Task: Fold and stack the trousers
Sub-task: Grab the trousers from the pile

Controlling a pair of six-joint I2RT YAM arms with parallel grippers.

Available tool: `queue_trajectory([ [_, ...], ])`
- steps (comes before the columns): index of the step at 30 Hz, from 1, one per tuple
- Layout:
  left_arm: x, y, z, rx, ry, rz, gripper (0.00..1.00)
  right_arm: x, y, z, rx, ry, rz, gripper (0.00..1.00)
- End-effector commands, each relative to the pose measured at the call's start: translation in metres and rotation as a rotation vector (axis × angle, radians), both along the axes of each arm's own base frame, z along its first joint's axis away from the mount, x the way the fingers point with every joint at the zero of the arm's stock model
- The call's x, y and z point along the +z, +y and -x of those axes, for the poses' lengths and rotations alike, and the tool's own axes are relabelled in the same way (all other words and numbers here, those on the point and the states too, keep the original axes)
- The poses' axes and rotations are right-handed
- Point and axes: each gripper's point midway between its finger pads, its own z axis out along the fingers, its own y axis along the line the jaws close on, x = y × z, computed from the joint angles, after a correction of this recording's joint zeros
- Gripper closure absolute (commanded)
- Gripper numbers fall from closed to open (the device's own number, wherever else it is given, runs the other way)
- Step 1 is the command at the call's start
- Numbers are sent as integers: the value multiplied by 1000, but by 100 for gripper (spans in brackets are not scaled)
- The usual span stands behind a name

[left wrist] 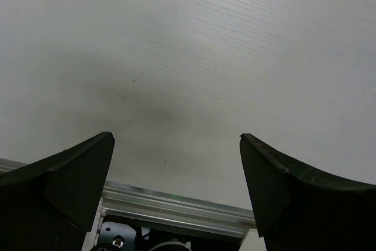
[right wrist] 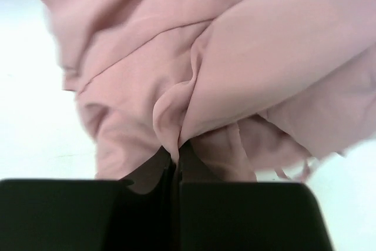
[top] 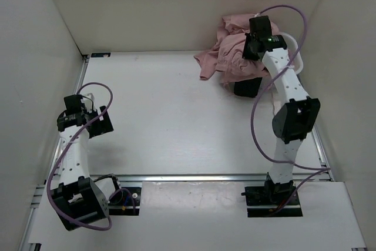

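The dusty-pink trousers [top: 229,57] lie crumpled in a heap at the table's far right corner. My right gripper [top: 249,46] reaches into that heap from above. In the right wrist view the trousers [right wrist: 235,57] fill the frame, and the right gripper [right wrist: 177,158] is shut on a pinched fold of the pink fabric. My left gripper [top: 97,123] hangs at the near left, far from the trousers. In the left wrist view the left gripper [left wrist: 176,139] stands open over bare white table with nothing between its fingers.
A dark garment [top: 247,88] peeks out from under the pink heap on its near side. White walls [top: 35,57] enclose the table on three sides. An aluminium rail [top: 205,177] runs along the near edge, between the two arm bases.
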Motion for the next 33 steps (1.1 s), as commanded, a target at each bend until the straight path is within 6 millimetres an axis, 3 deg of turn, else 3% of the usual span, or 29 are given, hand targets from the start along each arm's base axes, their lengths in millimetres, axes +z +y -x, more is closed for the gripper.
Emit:
queue_trajectory([
  [1,11,3,-10,-3,-45,-16,0,134,26,32,54,-335,-29,100],
  [2,15,3,-12,-3,-55,-20,0,150,35,40,72,-373,-27,100],
  [3,18,6,-13,3,-61,-33,0,164,67,57,138,-408,-48,100],
  [4,21,8,-14,9,-75,-47,0,188,84,71,179,-470,-82,100],
  [5,21,8,-14,9,-75,-47,0,198,106,83,220,-495,-116,100],
  [6,26,14,-15,24,-79,-72,0,202,155,108,324,-502,-164,100],
  [8,29,20,-15,43,-79,-101,0,230,207,138,424,-587,-255,100],
  [9,34,24,-16,53,-87,-120,0,237,256,173,556,-598,-322,100],
  [10,39,31,-18,75,-85,-152,0,242,283,185,604,-608,-372,100],
  [12,46,37,-19,93,-95,-181,0,280,325,223,682,-661,-545,100],
  [14,63,45,-22,117,-132,-210,0,321,339,240,702,-726,-702,100],
  [15,69,45,-24,119,-147,-214,0,331,343,247,698,-732,-759,100],
  [18,93,51,-31,135,-202,-245,0,349,328,258,634,-730,-936,100],
  [19,100,52,-33,136,-218,-250,0,343,326,257,584,-692,-980,100],
  [20,110,53,-36,139,-243,-257,0,311,328,249,531,-621,-941,100],
  [22,116,53,-41,134,-258,-254,0,279,299,229,310,-496,-964,100],
  [23,117,54,-43,133,-255,-253,0,251,268,199,148,-448,-923,100],
  [24,124,52,-46,125,-276,-247,0,183,241,197,44,-290,-803,100],
  [25,121,51,-48,118,-262,-235,0,148,221,194,-34,-213,-769,100],
  [26,118,50,-50,111,-251,-225,0,113,188,183,-167,-152,-755,96],
  [27,120,51,-52,111,-255,-226,0,97,159,195,-221,-128,-756,86],
  [28,120,51,-52,111,-255,-226,0,18,137,212,-281,0,-659,52],
  [29,119,51,-54,110,-242,-222,0,-6,110,215,-349,25,-639,34],
  [30,113,52,-56,109,-223,-216,0,-13,91,227,-372,28,-640,24],
  [31,109,52,-55,108,-204,-211,0,-36,66,240,-425,77,-567,12],
  [32,104,49,-55,98,-187,-194,0,-54,48,255,-423,111,-479,9],
  [33,99,40,-55,67,-166,-170,0,-51,31,261,-432,80,-412,7],
])
